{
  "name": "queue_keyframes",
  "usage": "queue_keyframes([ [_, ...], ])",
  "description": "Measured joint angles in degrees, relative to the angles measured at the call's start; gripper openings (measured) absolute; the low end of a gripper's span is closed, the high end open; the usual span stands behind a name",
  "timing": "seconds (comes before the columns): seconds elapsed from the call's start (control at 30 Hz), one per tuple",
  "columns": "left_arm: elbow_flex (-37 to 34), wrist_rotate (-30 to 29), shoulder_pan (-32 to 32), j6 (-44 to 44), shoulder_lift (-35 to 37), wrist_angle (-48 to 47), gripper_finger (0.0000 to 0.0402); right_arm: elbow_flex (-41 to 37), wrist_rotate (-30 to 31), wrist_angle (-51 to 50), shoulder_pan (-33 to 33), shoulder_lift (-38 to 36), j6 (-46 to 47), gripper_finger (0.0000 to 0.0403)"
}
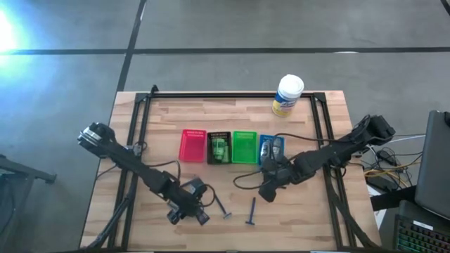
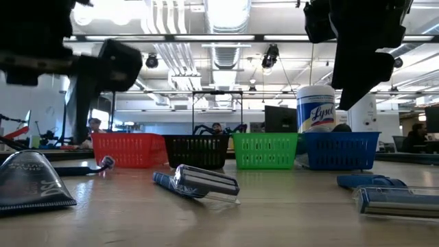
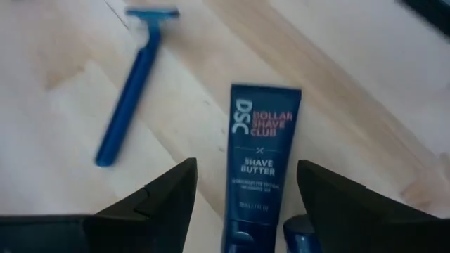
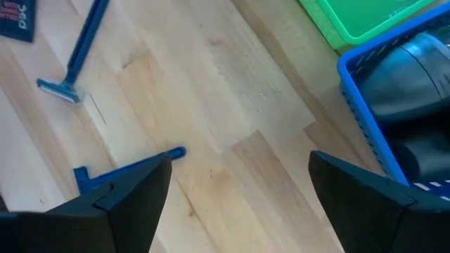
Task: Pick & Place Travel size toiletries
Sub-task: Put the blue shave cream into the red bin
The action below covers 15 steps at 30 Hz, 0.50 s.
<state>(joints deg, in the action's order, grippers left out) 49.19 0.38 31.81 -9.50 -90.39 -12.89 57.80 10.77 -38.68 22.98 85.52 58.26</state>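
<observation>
A dark blue Shave Butter tube (image 3: 260, 161) lies flat on the wood between the fingers of my open left gripper (image 3: 242, 211), which hovers near the table's near edge (image 1: 188, 211); I see no touch. One blue razor (image 3: 133, 91) lies just beyond it, a second razor (image 1: 251, 211) to its right. My open right gripper (image 4: 242, 204) hangs over bare wood in front of the blue tray (image 4: 394, 119), which holds grey bottles (image 4: 415, 63). The second razor's handle (image 4: 140, 163) lies partly behind one right finger (image 4: 133, 197). Green packets (image 1: 221, 149) sit in the black tray.
Red (image 1: 192, 145), black (image 1: 211, 137), green (image 1: 245, 156) and blue (image 1: 271, 140) trays stand in a row at mid-table. A white canister with a yellow label (image 1: 287, 95) stands near the far edge. In the low view, a razor (image 2: 199, 184) and the tube (image 2: 27, 182) lie in front.
</observation>
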Motion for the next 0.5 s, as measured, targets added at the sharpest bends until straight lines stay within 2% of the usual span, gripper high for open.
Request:
queue_keyframes([
  [0.23,-0.4,0.6,0.0,0.8,-4.5,0.1,0.025,0.0,-0.2,0.5,0.0,0.0,1.1,0.0341],
  [0.37,-0.4,1.1,0.0,4.3,-6.1,0.3,0.0248,0.0,-0.2,0.5,0.0,0.0,1.8,0.0352],
  [0.5,-0.4,0.8,0.0,8.9,-5.9,0.2,0.022,0.0,-0.4,0.5,0.0,0.0,1.3,0.0352],
])
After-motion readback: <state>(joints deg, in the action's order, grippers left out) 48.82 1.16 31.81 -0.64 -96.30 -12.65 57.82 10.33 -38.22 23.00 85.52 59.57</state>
